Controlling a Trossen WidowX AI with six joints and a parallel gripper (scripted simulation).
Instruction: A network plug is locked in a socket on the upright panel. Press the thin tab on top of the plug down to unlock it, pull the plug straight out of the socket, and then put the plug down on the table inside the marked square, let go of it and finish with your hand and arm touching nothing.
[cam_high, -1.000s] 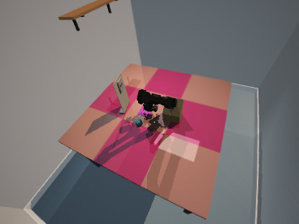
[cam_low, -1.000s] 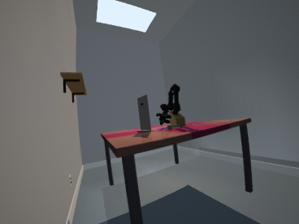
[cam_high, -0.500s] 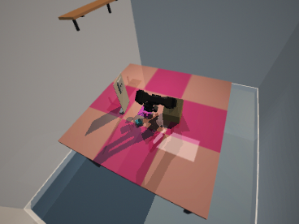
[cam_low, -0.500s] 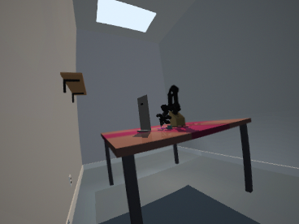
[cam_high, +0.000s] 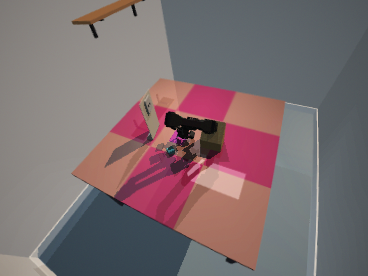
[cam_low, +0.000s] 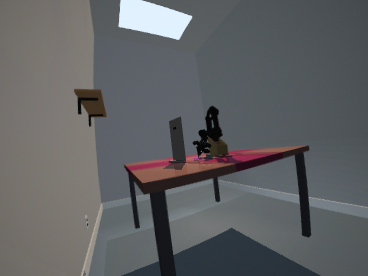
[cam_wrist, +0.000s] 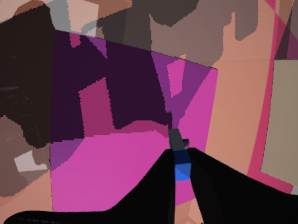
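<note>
Item: single-arm gripper (cam_wrist: 178, 163), black, jaws nearly closed and clamped on a small blue plug (cam_wrist: 181, 171). In the wrist view the plug sits pinched between the two finger tips, its grey nose projecting toward 12 o'clock beyond them; the plug's long axis appears to run along the fingers.

Item: upright panel (cam_high: 149, 116), pale, standing on the table (cam_high: 250, 235) at about 10 o'clock from the arm in the top view. The plug is out of the socket and apart from the panel, carried low over the table near a teal-blue speck (cam_high: 171, 149) under the wrist.

Item: marked square (cam_high: 220, 181), a magenta patch on the checkered top. In the top view it lies right beneath the gripper; the panel lies off to the side.

Judgement: unlocking and extraction look complete; the carry is in hand. The coming move turns on keeping the held plug over the magenta patch, then lowering, releasing, and lifting away. Whether the plug touches the table cannot be told.
</note>
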